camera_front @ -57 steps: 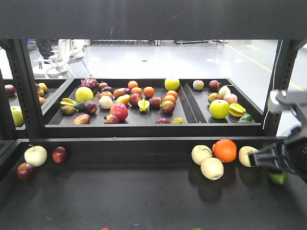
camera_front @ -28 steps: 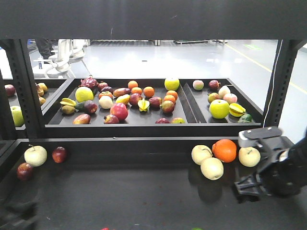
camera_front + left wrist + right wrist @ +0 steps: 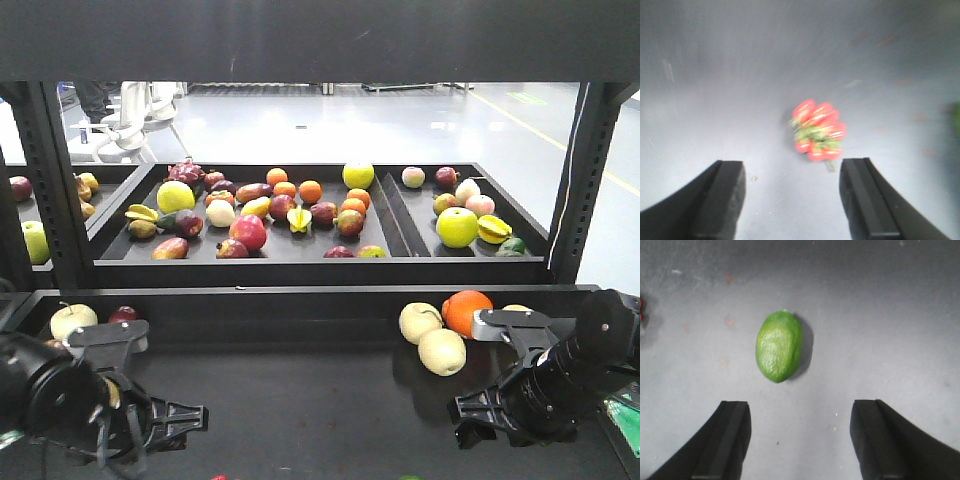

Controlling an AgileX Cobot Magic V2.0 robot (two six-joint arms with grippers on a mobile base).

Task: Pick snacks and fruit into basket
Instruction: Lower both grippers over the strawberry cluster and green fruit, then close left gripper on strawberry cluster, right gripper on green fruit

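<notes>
While hanging low near the front edge at the left of the dark shelf surface (image 3: 300,400), holds nothing in the left gripper (image 3: 791,172), with jaws spread wide and lined up on a blurred cluster of red berries (image 3: 819,135) just ahead, probably so as to straddle it. Further right along that front edge, points the right gripper (image 3: 799,412) at a green fruit (image 3: 779,346) lying alone on its side, likewise wide open and empty, framing it for a straight close. No basket in view.
</notes>
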